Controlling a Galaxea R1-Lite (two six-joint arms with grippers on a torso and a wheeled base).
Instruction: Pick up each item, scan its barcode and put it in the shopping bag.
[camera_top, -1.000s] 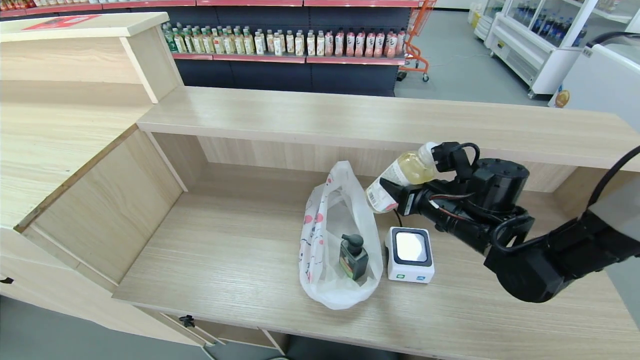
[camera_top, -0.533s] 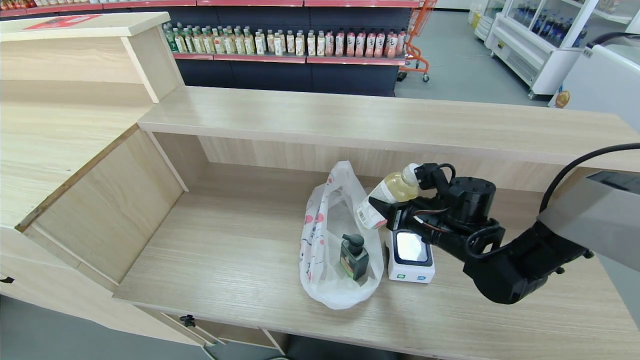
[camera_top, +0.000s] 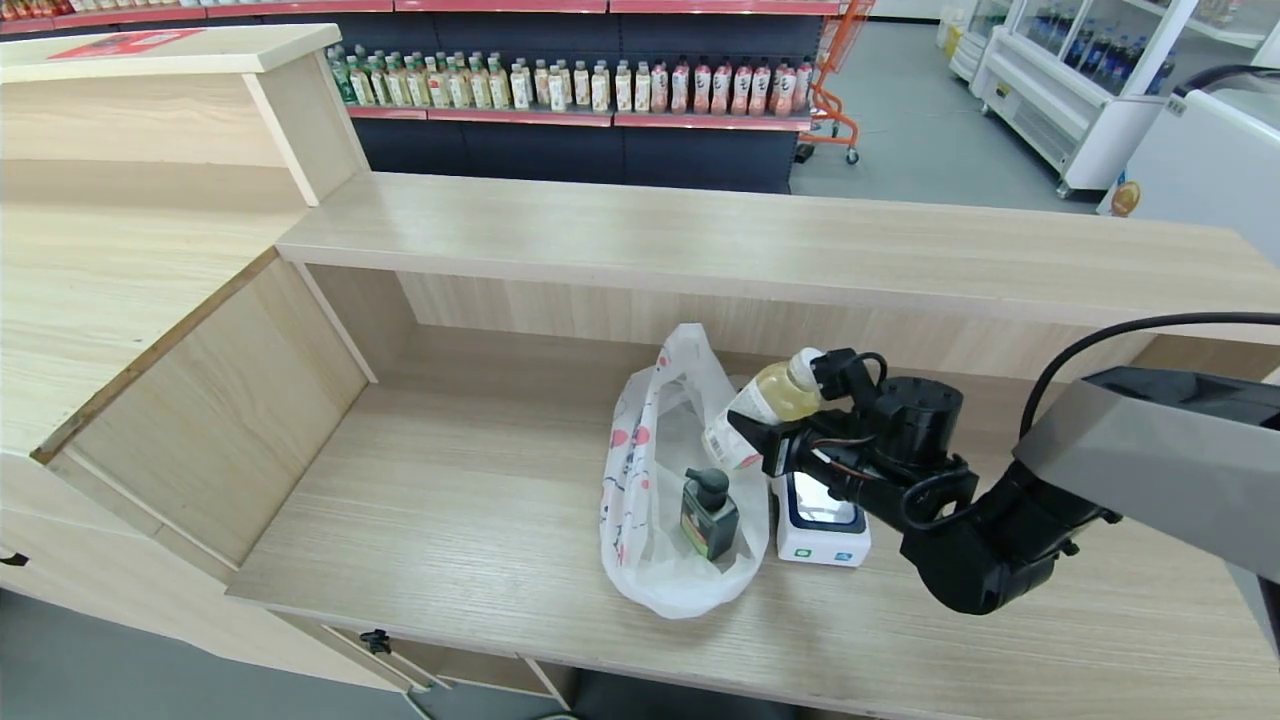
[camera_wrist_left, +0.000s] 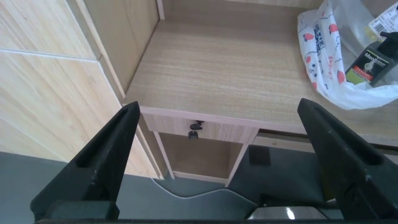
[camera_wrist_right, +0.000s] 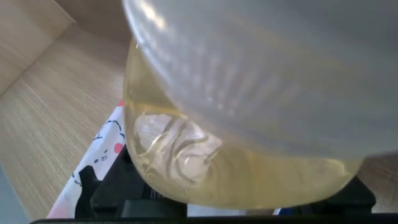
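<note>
Right pincer (camera_top: 790, 410), clamped on drink bottle (camera_top: 770, 398), has sunk from 2 o'clock toward shopping bag (camera_top: 625, 470). Bottle base now at bag mouth's 2 o'clock rim, up and left of scanner (camera_top: 820, 520). Bagging likely next. Left pincer (camera_wrist_left: 217, 112) apart, off desk (camera_top: 450, 500) edge.

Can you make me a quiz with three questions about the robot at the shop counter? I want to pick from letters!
1. Where is the dark pump bottle? A on the scanner. B in the shopping bag. C on the top ledge.
2. What colour is the drink in the clear bottle? A blue. B red. C pale yellow.
3. What is the right hand doing? A shut on the clear bottle. B open and empty. C holding the bag.
Answers: 1 B, it stands upright inside the white bag. 2 C, the liquid looks pale yellow through the plastic. 3 A, it grips the tilted bottle in the air.
</note>
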